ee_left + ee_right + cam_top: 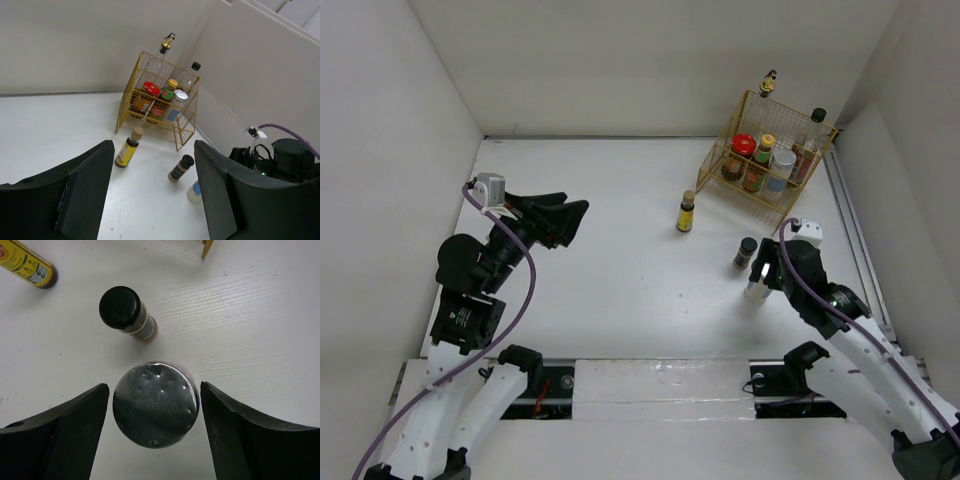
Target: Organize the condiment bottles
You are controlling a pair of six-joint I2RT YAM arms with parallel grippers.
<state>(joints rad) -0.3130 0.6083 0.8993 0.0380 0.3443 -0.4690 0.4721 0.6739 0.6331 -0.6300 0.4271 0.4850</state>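
our right gripper (154, 390) is spread wide over the silver-capped jar (155, 412), with one finger on each side close to the cap; we cannot tell whether they touch it. the jar stands near the right edge of the table (620, 285), just beside a black-capped bottle (124, 310). a brown bottle with a yellow label (687, 212) stands nearer the middle. the other bottles (760, 158) sit in the gold wire basket (745, 198) at the far right corner. our left gripper (154, 150) hangs released and empty over the left side.
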